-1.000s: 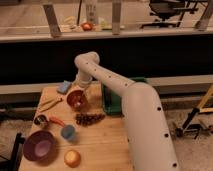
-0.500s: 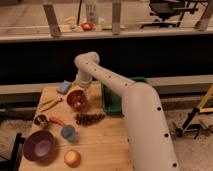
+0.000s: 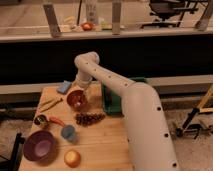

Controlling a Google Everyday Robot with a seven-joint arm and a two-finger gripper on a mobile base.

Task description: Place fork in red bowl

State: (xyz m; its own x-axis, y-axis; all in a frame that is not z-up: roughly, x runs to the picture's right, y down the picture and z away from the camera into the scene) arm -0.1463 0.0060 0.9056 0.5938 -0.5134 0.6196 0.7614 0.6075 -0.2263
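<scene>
The red bowl (image 3: pixel 76 99) stands on the wooden table (image 3: pixel 102 145), left of centre, just behind the grape bunch (image 3: pixel 90 118). My gripper (image 3: pixel 80 89) hangs at the bowl's back rim, at the end of the white arm (image 3: pixel 107 80) that arches over from the right. Thin pale utensils (image 3: pixel 49 103), which may include the fork, lie flat on the table left of the bowl. I cannot tell whether the gripper holds anything.
A blue sponge (image 3: pixel 64 87) lies at the back left. A green container (image 3: pixel 113 97) stands right of the bowl. A purple bowl (image 3: pixel 39 146), a blue cup (image 3: pixel 68 133), a yellow-orange fruit (image 3: pixel 72 158) and a small dark can (image 3: pixel 41 120) are at the front left.
</scene>
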